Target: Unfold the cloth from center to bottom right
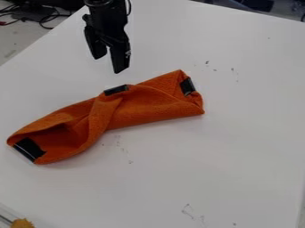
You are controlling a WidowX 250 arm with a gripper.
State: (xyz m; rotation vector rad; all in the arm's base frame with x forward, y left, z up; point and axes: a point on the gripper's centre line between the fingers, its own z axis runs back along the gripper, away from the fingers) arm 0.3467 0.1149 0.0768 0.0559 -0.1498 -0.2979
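Observation:
The black gripper [111,63] hangs at the upper left of the camera view, its two fingers apart with nothing between them. Below it, an orange cloth [146,104] lies folded into a long, twisted strip, slanting from the lower left up to the right. Black patches mark it at the lower-left end, at the middle of the upper edge and at the right end. The gripper stands above and behind the upper edge, apart from the cloth. The inner layers are hidden by the folds.
A white table [208,169] carries the cloth, with small dark marks scattered on its surface. A yellow-brown object [22,223] shows at the bottom left corner. Cables [44,18] lie beyond the table's edge at the upper left.

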